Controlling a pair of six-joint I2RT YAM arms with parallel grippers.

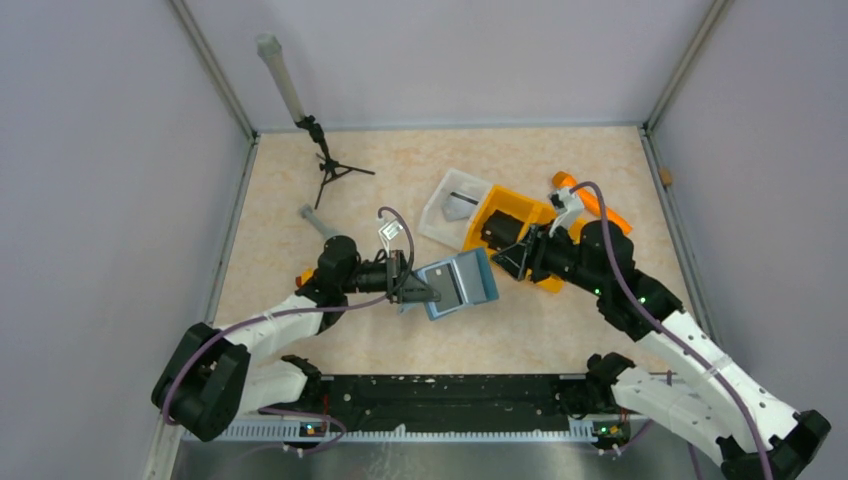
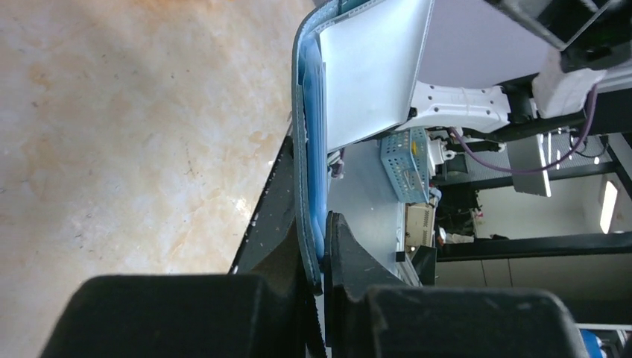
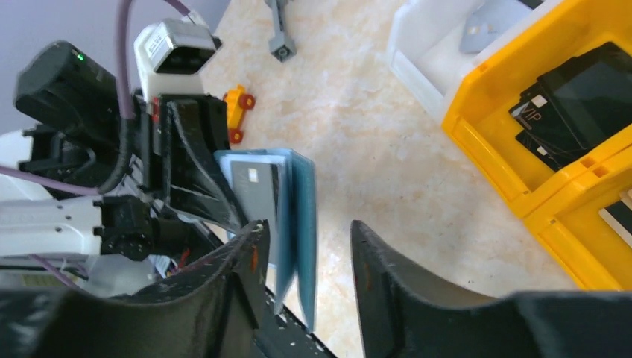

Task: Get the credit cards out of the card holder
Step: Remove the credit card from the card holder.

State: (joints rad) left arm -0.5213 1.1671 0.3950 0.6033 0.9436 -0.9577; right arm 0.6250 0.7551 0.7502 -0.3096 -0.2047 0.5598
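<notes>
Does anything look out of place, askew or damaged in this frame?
Nothing looks damaged or spilled. The orange bin and the white tray lie side by side, both skewed to the table edges. A small orange toy car sits on the table near the left arm. The card holder hangs open in mid-air, pinched at one edge by the left gripper.

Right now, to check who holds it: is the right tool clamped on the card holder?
No, the right tool stands open; only the left tool pinches the card holder.
</notes>
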